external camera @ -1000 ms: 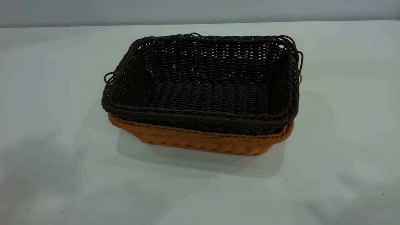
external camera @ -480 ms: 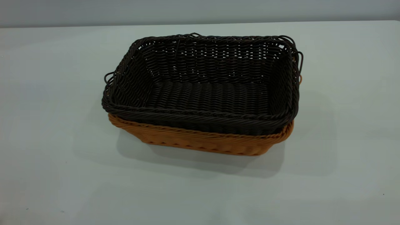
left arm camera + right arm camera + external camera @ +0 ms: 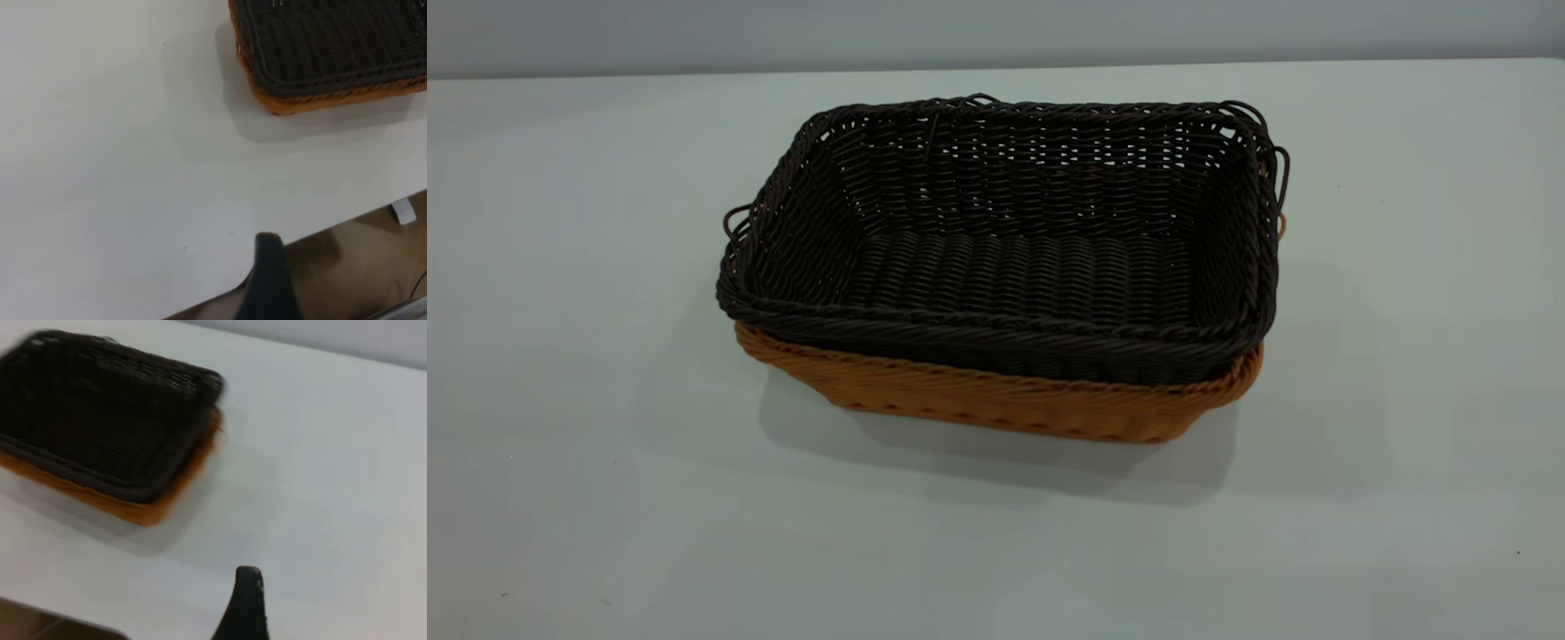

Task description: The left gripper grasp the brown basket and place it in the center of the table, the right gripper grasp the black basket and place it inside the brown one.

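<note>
Since the rectangular black-brown woven wicker basket [image 3: 1014,258] already sits nested inside the rectangular orange-tan woven wicker basket [image 3: 996,404], both placements look done. The pair rests on the wide plain white-grey bench [image 3: 569,311], roughly at its middle in the exterior view, with the dark braided rim riding just above the tan one all round and the small loop handles showing at either end. Neither arm appears in the exterior view. From the left wrist, the left pincer [image 3: 267,280] shows only one dark finger near the bench edge, well apart from the baskets; from the right wrist, the right pincer [image 3: 245,603] likewise shows a single dark finger, possibly blurred by motion, also well apart. Whether either pincer is spread or pressed together I cannot tell. Nothing seems left beyond parking the arms
</note>
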`<action>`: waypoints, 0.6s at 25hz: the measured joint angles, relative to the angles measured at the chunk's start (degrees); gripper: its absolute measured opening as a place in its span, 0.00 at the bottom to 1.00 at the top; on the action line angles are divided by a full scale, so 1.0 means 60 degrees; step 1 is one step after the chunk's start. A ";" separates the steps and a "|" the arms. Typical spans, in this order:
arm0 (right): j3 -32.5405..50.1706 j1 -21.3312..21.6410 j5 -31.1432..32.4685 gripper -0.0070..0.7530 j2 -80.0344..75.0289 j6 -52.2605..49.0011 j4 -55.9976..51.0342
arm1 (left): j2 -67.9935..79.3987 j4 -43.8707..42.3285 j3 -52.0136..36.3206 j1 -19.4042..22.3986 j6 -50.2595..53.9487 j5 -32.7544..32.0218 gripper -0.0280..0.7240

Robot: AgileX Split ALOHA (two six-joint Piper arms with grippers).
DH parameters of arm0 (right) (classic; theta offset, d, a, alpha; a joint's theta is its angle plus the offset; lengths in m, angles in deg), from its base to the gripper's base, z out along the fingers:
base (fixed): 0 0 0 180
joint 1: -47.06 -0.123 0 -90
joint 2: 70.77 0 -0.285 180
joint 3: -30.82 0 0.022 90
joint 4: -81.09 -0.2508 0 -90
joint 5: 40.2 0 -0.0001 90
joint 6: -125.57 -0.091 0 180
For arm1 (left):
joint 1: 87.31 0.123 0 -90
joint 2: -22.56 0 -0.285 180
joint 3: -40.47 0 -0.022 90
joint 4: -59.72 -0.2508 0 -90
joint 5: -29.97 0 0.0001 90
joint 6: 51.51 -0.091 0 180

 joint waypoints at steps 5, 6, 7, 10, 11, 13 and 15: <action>0.0153 -0.0372 -0.0010 0.79 0.0414 -0.0295 0.0770 | -0.0564 -0.0372 -0.0378 0.0000 -0.0026 -0.0039 0.73; 0.0153 -0.0435 -0.0010 0.79 0.0414 -0.0359 0.0865 | -0.0650 -0.0440 -0.0431 0.0000 -0.0030 -0.0039 0.73; 0.0153 -0.0495 -0.0010 0.79 0.0414 -0.0417 0.0929 | -0.0722 -0.0488 -0.0461 0.0000 -0.0030 -0.0039 0.73; 0.0157 -0.0572 -0.0016 0.79 0.0414 -0.0461 0.0926 | -0.0962 -0.0771 -0.0700 0.0000 -0.0030 -0.0027 0.73; 0.0164 -0.0572 -0.0016 0.79 0.0414 -0.0470 0.0918 | -0.1025 -0.0858 -0.0828 0.0000 -0.0030 -0.0027 0.73; 0.0164 -0.0572 -0.0016 0.79 0.0414 -0.0478 0.0885 | -0.1103 -0.1033 -0.1098 0.0000 0.0150 -0.0027 0.73; 0.0164 -0.0572 -0.0016 0.79 0.0414 -0.0478 0.0877 | -0.1116 -0.1171 -0.1358 0.0000 0.0412 -0.0036 0.73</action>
